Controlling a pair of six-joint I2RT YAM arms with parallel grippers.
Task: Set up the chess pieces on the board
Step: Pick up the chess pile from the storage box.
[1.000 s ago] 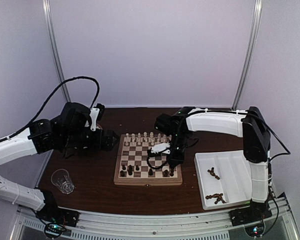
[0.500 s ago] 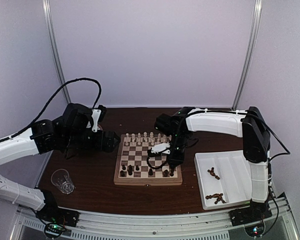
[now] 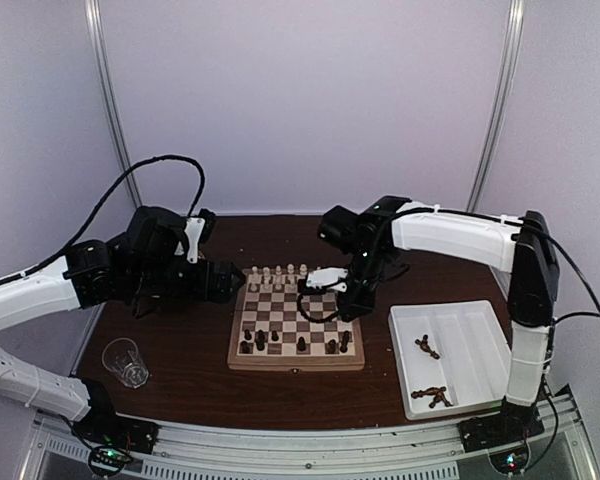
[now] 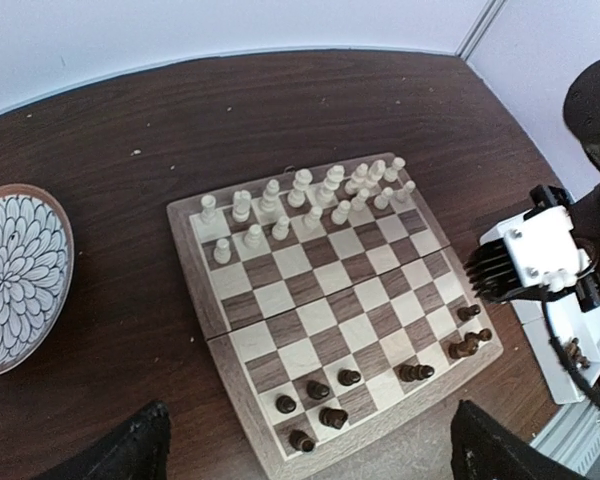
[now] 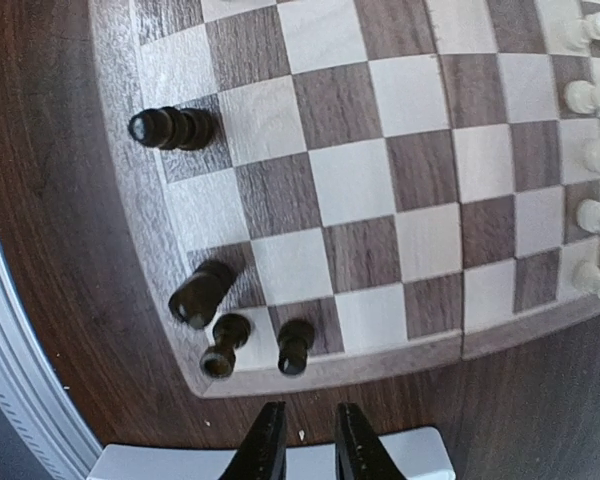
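Note:
The board (image 3: 296, 364) lies mid-table. Cream-white chess pieces (image 3: 285, 274) fill its far rows, also seen from the left wrist (image 4: 300, 198). Several dark chess pieces (image 3: 261, 342) stand on its near rows. In the right wrist view three dark pieces (image 5: 295, 347) stand at the board's (image 5: 350, 180) near right corner and one (image 5: 175, 128) further along the edge. My right gripper (image 5: 308, 452) hovers above that corner, slightly open and empty; from above it (image 3: 351, 310) hangs over the board's right side. My left gripper (image 3: 237, 283) is wide open beside the board's far left corner, its fingers (image 4: 130, 452) framing the board (image 4: 325, 310).
A white divided tray (image 3: 470, 330) right of the board holds loose dark pieces (image 3: 427, 347). A clear glass (image 3: 126, 362) stands near left. A flower-patterned plate (image 4: 20, 275) sits left of the board, under my left arm.
My right gripper opened a little and rose from the board's near right corner, leaving a dark piece standing there. The left gripper edged right toward the board.

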